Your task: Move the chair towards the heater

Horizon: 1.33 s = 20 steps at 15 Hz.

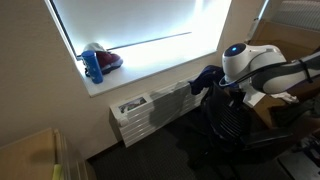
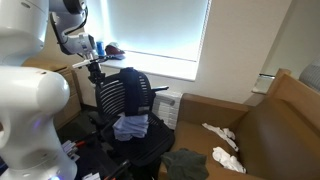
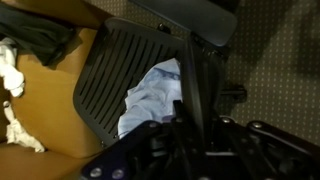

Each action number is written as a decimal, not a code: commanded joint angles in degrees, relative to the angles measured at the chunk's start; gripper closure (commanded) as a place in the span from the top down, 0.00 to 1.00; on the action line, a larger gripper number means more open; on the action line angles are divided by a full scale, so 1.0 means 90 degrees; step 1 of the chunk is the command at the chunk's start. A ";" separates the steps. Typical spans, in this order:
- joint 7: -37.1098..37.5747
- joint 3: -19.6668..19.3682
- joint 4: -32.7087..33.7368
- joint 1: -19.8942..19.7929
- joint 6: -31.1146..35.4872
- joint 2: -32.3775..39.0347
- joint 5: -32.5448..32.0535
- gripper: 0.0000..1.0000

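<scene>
The black chair [image 1: 226, 122] stands near the white heater [image 1: 150, 108], by the heater's end that is away from the label. You cannot tell if the two touch. The heater is long and low and sits under the sill [image 1: 130, 72] of a bright window [image 1: 140, 22]. A blue bottle [image 1: 93, 65] stands on the sill, with something red just beside it.

A dark blue cloth [image 1: 207, 78] hangs over the top of the chair's back. A light blue cloth [image 2: 130, 127] lies on the seat. In the wrist view you look down the mesh back [image 3: 115, 70] at that light blue cloth.

The white arm [image 1: 243, 60] reaches over the chair. The claw [image 2: 97, 68] is right at the top of the chair's back, on the side away from the heater. It is dark and small in the pictures, but it is clenched and has hold of the chair.

In an exterior view, white rags [image 2: 215, 131] lie on a brown surface [image 2: 285, 120] well apart from the chair. A dark green cloth [image 2: 185, 165] lies low down near the chair.
</scene>
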 commanded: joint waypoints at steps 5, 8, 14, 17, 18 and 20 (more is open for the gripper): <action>0.0985 -0.1083 0.1021 0.0763 -0.0091 0.0521 -0.1885 0.05; 0.1951 -0.1228 0.0559 0.0552 0.1085 0.0243 -0.1973 0.05; 0.4235 -0.1814 0.0450 0.0701 0.2855 0.0440 -0.3237 0.05; 0.4370 -0.1567 0.1181 0.0867 0.2262 0.0876 -0.3860 0.05; 0.4351 -0.1487 0.1348 0.0921 0.2091 0.0954 -0.3990 0.05; 0.4301 -0.1372 0.1646 0.1021 0.1764 0.1086 -0.4210 0.05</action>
